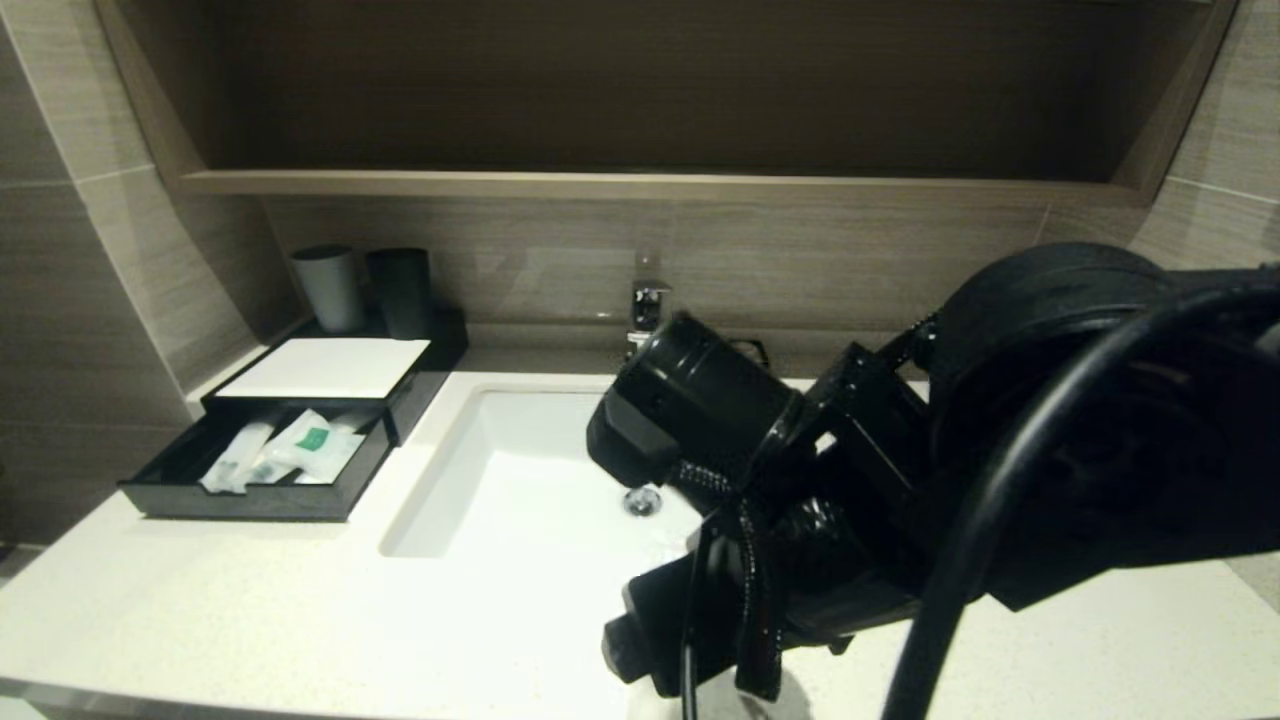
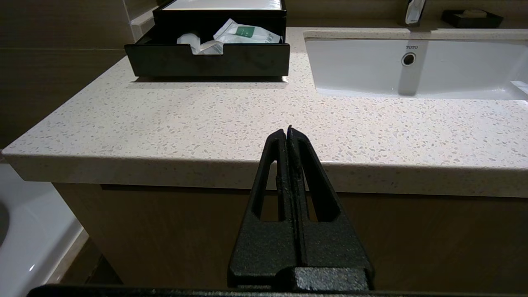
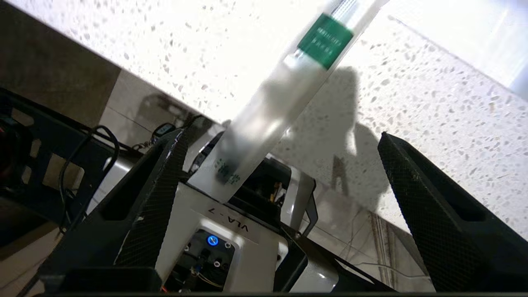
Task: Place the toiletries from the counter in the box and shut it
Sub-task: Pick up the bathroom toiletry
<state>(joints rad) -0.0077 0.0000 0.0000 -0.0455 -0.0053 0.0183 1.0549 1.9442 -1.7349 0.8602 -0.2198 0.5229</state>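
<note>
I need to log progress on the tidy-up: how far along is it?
Done: several sachets lie in the box's open drawer.
In hand: the right hand, open, flanks one long sachet overhanging the counter edge, not gripped.
Left: box that sachet, shut the drawer. The left hand is shut, idle.

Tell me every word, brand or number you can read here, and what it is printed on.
"TOTO": on the sink basin wall, just above the overflow hole.
"VLA - 7": on the white sticker on the robot's base, seen upside down between the fingers of the right tool.
Green label on the long sachet: its print is too small to read.
Dark characters near that sachet's lower end: too blurred to read.
Green label on the flat sachet in the drawer: unreadable.
</note>
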